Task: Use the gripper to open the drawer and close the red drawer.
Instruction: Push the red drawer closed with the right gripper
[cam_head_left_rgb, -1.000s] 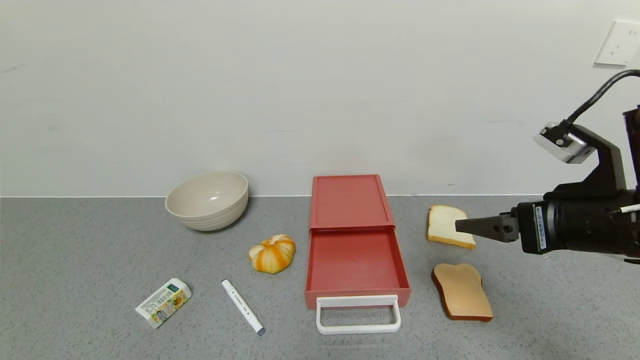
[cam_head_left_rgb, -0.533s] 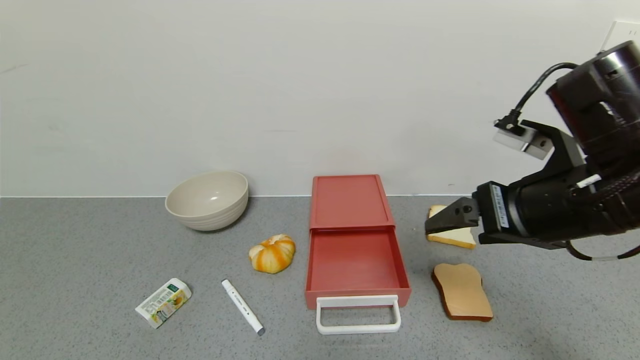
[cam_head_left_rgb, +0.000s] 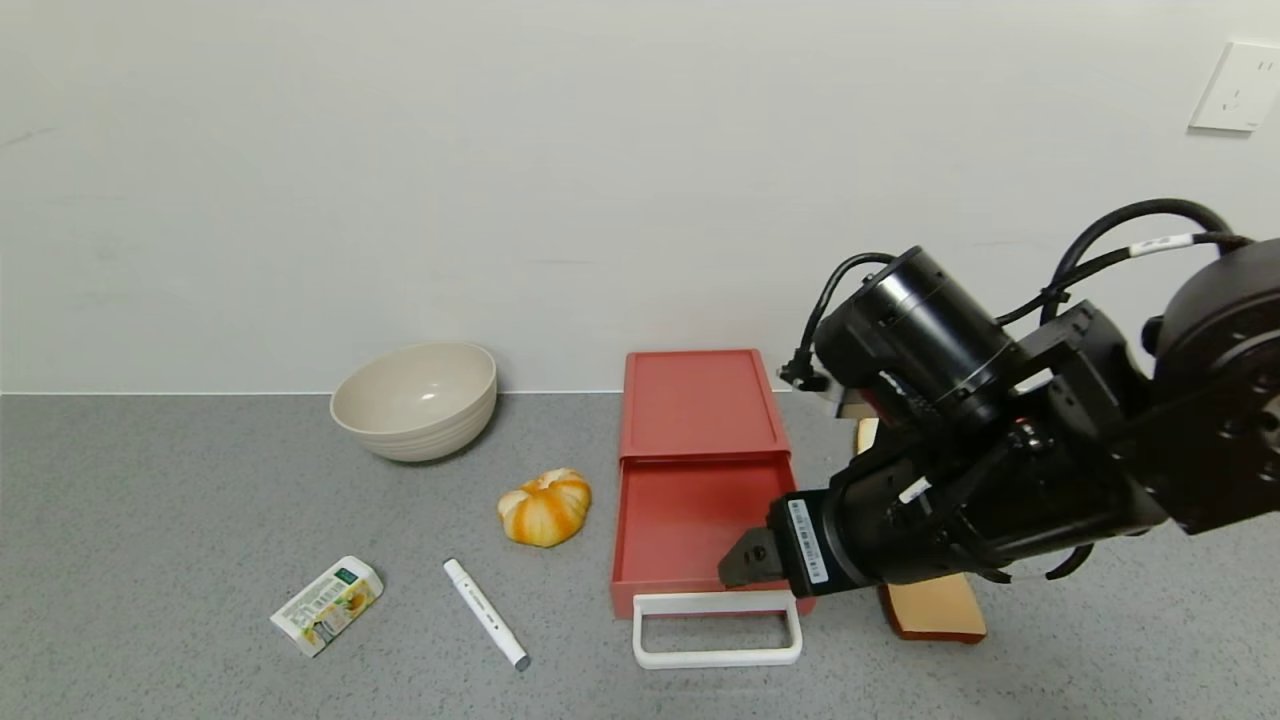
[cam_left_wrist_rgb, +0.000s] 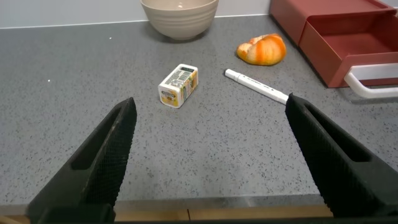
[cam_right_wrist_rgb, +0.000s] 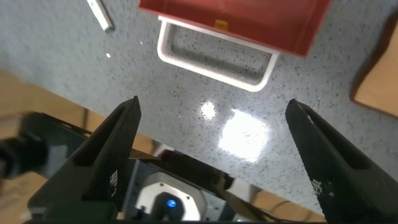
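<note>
The grey bench (cam_head_left_rgb: 180, 520) carries everything. My right end effector (cam_head_left_rgb: 745, 560) hangs above the near right corner of the red drawer (cam_head_left_rgb: 700, 520), which stands pulled out of its case (cam_head_left_rgb: 698, 400) with its white handle (cam_head_left_rgb: 716, 630) toward me. My right fingers (cam_right_wrist_rgb: 109, 158) are spread wide and hold nothing; the wrist camera looks down between them at the handle (cam_right_wrist_rgb: 214, 59) and the drawer's front wall (cam_right_wrist_rgb: 249, 22), both clear of my fingertips. My left end effector (cam_left_wrist_rgb: 211, 162) hovers near the bench edge, also spread wide and empty.

The head view shows the case against the wall, the beige bowl (cam_head_left_rgb: 415, 400) to its left and a brown bread slice (cam_head_left_rgb: 935, 610) partly hidden under my right arm. The left wrist view shows the small bread roll, the white marker (cam_left_wrist_rgb: 256, 86) and the small carton (cam_left_wrist_rgb: 178, 86) from the side, well apart from my fingers. The right wrist view catches the marker's tip (cam_right_wrist_rgb: 99, 14).
</note>
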